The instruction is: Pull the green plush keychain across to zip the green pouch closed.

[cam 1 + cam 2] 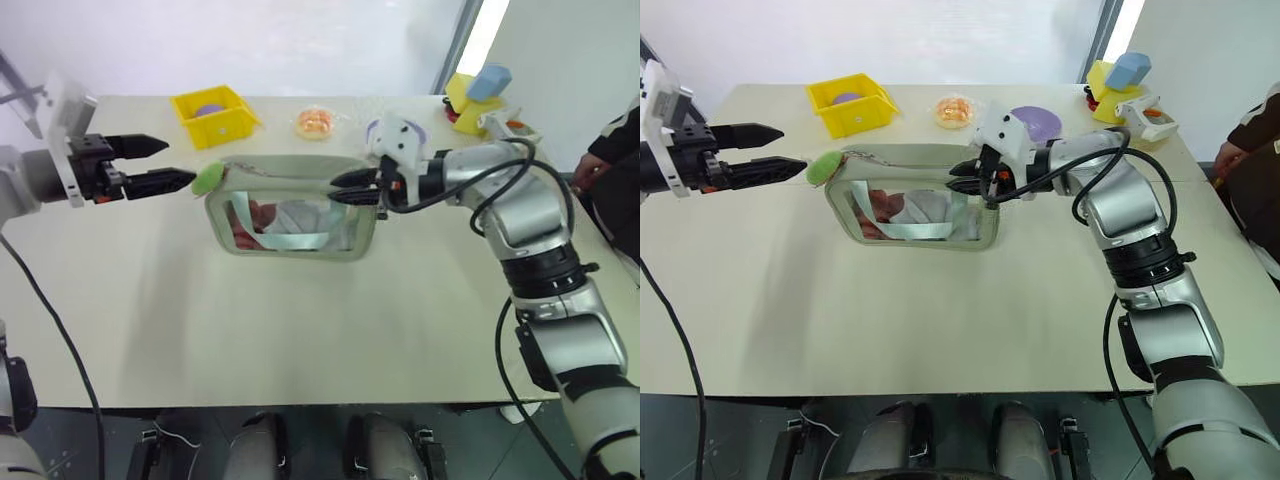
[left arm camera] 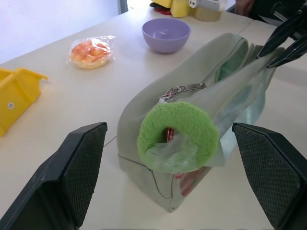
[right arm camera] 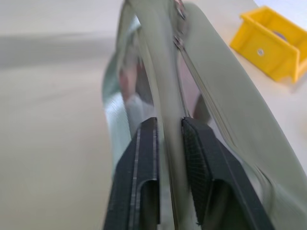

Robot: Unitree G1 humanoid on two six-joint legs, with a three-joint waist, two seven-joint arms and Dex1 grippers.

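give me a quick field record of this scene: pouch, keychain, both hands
pouch: green pouch upright on table, top not zipped
keychain: green plush keychain at pouch's left end
left hand: left hand open, fingers either side of keychain, not closed on it
right hand: right hand shut on pouch's right top edge
nearby: yellow bin, purple bowl

— What can't you make out from where you stand?

— My right gripper (image 3: pixel 169 143) has pinched a fold of the pale sage-green soft zip pouch (image 3: pixel 230 120), and that fold hides the inner faces of my pads. Through its clear window the reddish contents are too blurred to name.

— And at the other end?

— The fuzzy lime-green plush keychain (image 2: pixel 177 136) covers that end of the zip. My left fingers (image 2: pixel 72 167) are cut off by the picture's edge.

— Anything at the table's far right corner?

— A person's dark sleeve (image 1: pixel 612 140), cropped.
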